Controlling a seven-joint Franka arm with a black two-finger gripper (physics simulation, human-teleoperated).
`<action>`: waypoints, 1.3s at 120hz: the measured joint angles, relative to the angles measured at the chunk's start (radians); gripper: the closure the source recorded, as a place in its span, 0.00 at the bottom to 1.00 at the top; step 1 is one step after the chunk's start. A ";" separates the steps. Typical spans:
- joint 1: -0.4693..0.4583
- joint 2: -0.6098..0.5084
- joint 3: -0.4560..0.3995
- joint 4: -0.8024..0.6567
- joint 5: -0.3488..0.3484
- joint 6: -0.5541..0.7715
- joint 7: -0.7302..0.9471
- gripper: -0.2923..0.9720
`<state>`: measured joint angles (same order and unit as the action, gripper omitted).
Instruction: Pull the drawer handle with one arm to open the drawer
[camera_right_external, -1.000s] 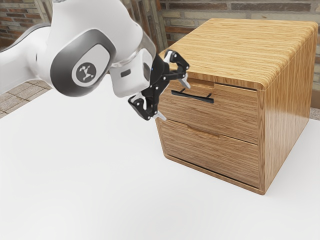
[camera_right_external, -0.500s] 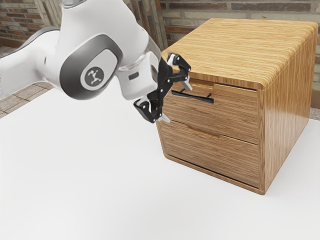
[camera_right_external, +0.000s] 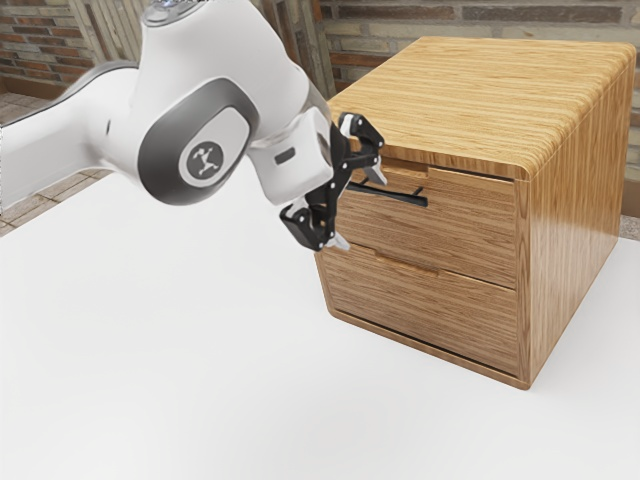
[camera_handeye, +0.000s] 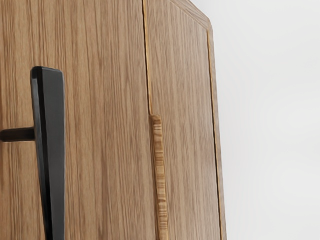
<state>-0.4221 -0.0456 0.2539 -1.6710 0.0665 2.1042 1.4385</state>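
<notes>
Now the gripper (camera_right_external: 353, 207) is hovering wide open at the black handle (camera_right_external: 398, 195) of the top drawer (camera_right_external: 450, 230), fingers (camera_right_external: 312, 222) above and below it; a white emblem (camera_right_external: 203, 159) is showing on the arm (camera_right_external: 230, 80).

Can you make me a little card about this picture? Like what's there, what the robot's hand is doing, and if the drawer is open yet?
Furniture: wooden cabinet with two drawers, on a white table
Handle: black bar handle on the top drawer
Hand: gripper open, one finger above and one below the handle's end nearest the arm
Top drawer state: looks shut, not pulled yet
Other drawer: bottom drawer, looks shut too
</notes>
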 joint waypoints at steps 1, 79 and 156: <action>0.000 0.000 0.000 0.000 0.000 0.000 -0.001 0.23; -0.020 -0.120 0.010 -0.155 0.047 0.010 -0.074 0.27; -0.010 -0.364 -0.030 0.072 0.096 -0.410 -0.236 0.29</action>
<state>-0.4317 -0.4092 0.2237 -1.5992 0.1622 1.6937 1.2023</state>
